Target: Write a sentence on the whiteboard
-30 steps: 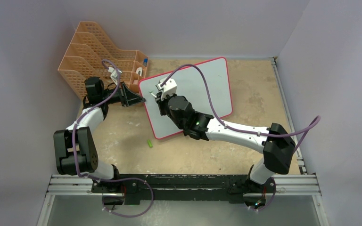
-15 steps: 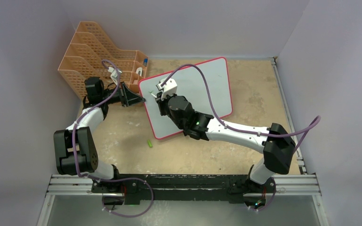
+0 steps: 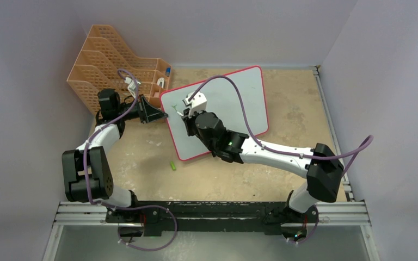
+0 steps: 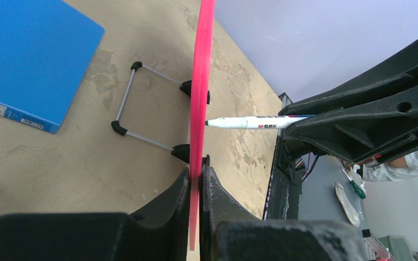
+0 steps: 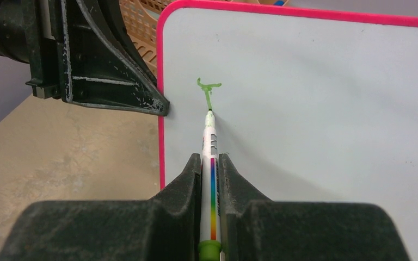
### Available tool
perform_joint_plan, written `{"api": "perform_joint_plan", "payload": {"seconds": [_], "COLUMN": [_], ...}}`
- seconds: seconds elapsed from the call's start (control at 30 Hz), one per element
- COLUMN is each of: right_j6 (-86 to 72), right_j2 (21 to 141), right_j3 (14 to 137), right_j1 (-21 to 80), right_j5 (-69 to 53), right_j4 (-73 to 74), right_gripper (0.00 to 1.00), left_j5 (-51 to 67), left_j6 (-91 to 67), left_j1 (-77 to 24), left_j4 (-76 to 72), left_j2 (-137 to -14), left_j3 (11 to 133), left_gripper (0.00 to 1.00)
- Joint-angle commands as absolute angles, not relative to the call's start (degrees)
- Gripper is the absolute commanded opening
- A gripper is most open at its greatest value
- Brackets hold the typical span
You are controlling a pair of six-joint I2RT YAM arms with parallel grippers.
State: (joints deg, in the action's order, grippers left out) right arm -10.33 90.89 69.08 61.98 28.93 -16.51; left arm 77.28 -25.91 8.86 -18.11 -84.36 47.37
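Whiteboard point(image 3: 239, 98) stood tilted on the desk point(image 3: 223, 182) in the overhead view. Left wrist view: left pincer point(image 4: 198, 176) was pinching its pink-red edge. Right wrist view: right pincer point(image 5: 210, 163) was pinching a marker point(image 5: 209, 136), tip touching a green stroke point(image 5: 207, 89) near the whiteboard's upper left corner.

Top camera looks down over my whole table point(image 3: 296, 103). Left wrist sights close along the whiteboard point(image 4: 201, 92), edge-on; right wrist faces its front; both catch the marker point(image 4: 250, 122).
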Motion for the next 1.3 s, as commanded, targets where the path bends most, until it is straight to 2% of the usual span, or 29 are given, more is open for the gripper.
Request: {"api": "perform_joint_plan", "payload": {"seconds": [0.0,1.27], "right_j6": [-11.65,-12.76], "right_j2": [89.56,91.55], "right_j3": [67.99,70.84], "right_j1": [61.78,62.31], "right_j5": [29.47,28.21], "right_j4": [-14.77,-16.77], "right_gripper": [0.00,0.00], "left_j5": [78.66,79.10], "left_j6": [-25.40,-25.22], "left_j1": [7.97,7.23], "left_j4": [-19.42,-19.34], "left_j2": [-83.92,-83.58], "left_j3": [48.78,48.54], "left_gripper": [0.00,0.00]}}
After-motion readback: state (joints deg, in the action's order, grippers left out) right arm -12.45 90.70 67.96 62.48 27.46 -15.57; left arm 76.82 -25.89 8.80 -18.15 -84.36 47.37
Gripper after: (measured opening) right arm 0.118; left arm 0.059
